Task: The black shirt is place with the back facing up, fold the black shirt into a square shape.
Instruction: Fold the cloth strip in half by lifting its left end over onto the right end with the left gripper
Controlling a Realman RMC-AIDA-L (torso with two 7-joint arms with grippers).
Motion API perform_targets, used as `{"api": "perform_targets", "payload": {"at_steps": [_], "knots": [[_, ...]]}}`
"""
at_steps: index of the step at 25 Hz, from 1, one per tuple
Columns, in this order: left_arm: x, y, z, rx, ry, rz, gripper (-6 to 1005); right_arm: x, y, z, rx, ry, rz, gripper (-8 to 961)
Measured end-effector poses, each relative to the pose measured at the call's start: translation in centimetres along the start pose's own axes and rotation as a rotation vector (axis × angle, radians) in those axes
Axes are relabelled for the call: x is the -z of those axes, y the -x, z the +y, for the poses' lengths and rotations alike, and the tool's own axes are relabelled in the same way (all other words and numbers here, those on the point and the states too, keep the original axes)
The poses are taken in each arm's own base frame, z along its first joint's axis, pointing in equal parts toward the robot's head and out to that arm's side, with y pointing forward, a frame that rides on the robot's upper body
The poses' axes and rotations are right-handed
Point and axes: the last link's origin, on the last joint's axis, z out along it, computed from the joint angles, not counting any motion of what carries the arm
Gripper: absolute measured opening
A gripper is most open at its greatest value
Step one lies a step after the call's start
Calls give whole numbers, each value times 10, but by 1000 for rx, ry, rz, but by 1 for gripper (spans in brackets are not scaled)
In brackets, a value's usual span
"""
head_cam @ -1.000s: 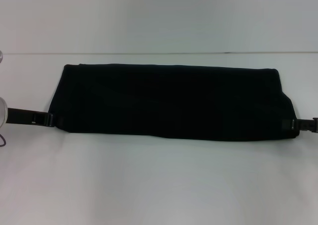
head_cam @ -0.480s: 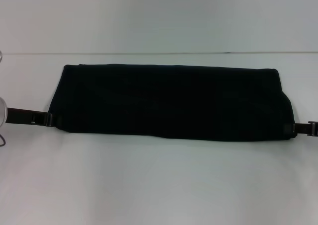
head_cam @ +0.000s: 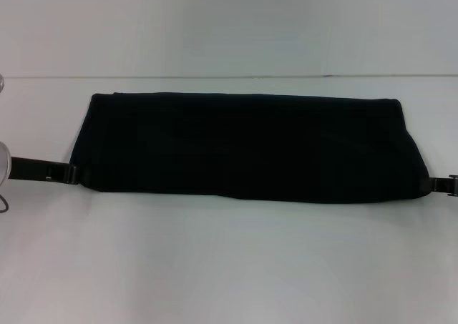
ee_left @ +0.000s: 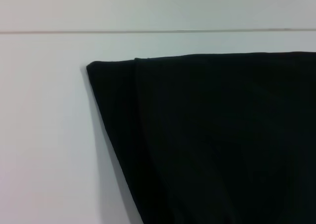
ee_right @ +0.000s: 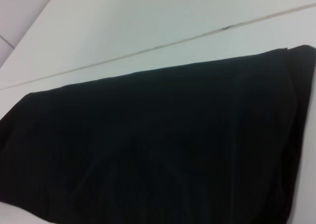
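Black shirt (head_cam: pixel 247 146) lies folded into a long flat band across the middle of the white tabletop (head_cam: pixel 229 267), parallel to its far edge. Left gripper (head_cam: pixel 70 173) sits at the band's near left corner, right gripper (head_cam: pixel 438 185) at its near right corner. Opening and grasp of both: cannot tell.

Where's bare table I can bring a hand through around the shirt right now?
Bare table runs wide along the black shirt's near edge; a narrower strip lies beyond its far edge. The ends are crowded: the left hand and right hand sit at the near corners.
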Motion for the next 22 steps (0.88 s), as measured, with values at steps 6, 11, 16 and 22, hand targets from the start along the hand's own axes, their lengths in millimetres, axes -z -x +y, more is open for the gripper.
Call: {"api": "perform_targets", "payload": {"at_steps": [6,11,16,22], "knots": [[8,5,-1,13,23,-3,21,10,-4,-9,-17,-19,-23,4],[19,13,-2,18,81,-7,23,17,-10,-15,-34,-32,-33,6],[26,21,-4,15,125,-9,25,22,-15,-19,-38,-38,-36,9],[30,29,-5,1,141,-21,28,28,-19,-21,-42,-32,-56,12]]}}
